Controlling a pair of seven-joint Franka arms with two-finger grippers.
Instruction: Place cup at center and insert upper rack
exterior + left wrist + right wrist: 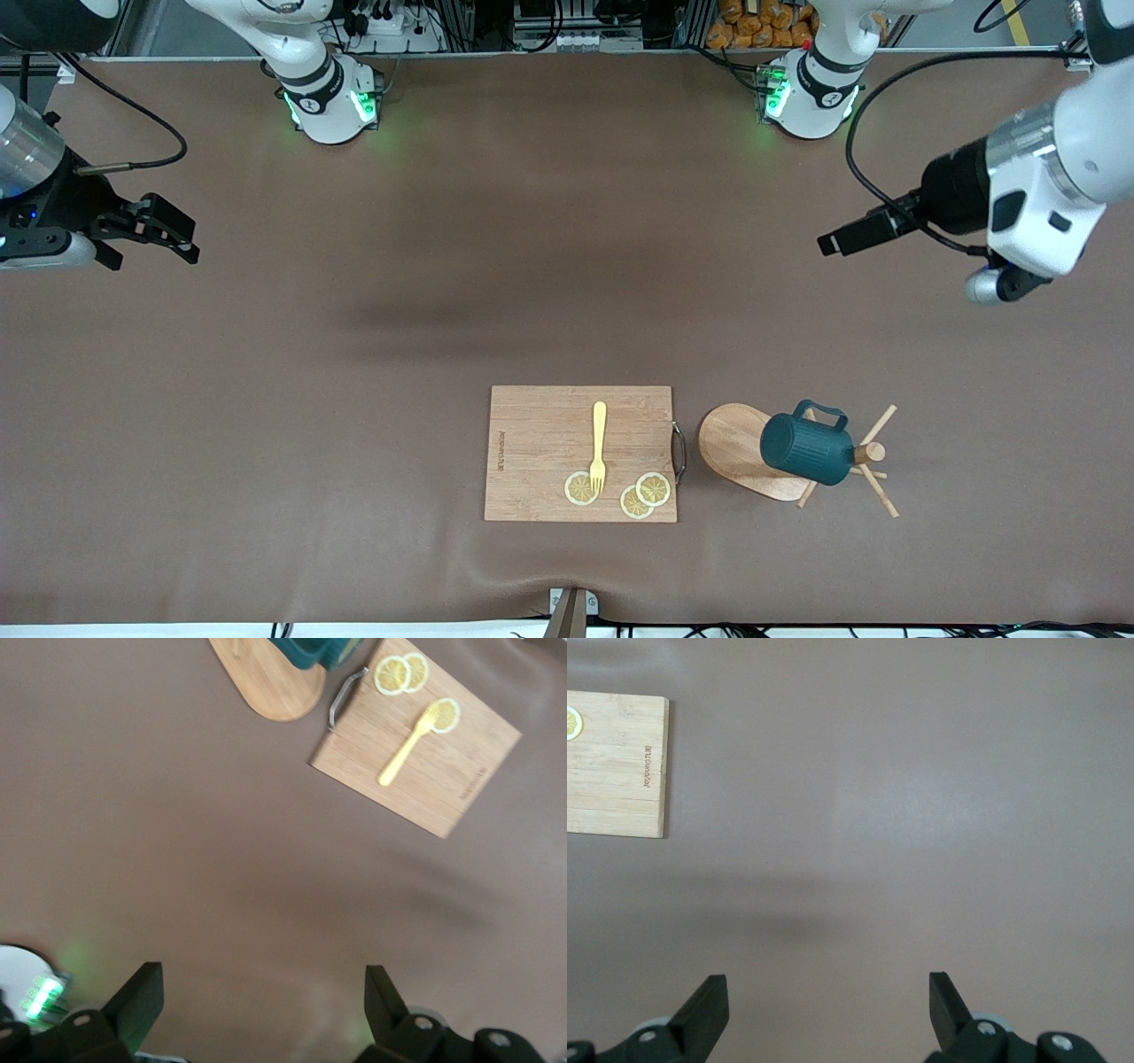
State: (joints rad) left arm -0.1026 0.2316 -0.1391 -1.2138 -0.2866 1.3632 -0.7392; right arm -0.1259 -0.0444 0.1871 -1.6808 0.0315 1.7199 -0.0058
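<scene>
The dark teal cup (804,447) sits on the light wooden mug tree (735,443), against its post and over its oval base, near the front camera toward the left arm's end. Thin pegs spread out by the post's top. In the left wrist view the cup (314,649) shows only partly, with the tree's base (266,682) under it. My left gripper (833,241) is open and empty, up in the air over bare table at the left arm's end. Its fingers (142,997) stand wide apart. My right gripper (182,235) is open and empty over bare table at the right arm's end.
A rectangular wooden cutting board (580,452) lies beside the mug tree, toward the table's middle. It carries a yellow fork (599,447) and three lemon slices (645,494). The board also shows in the left wrist view (443,771) and the right wrist view (611,766).
</scene>
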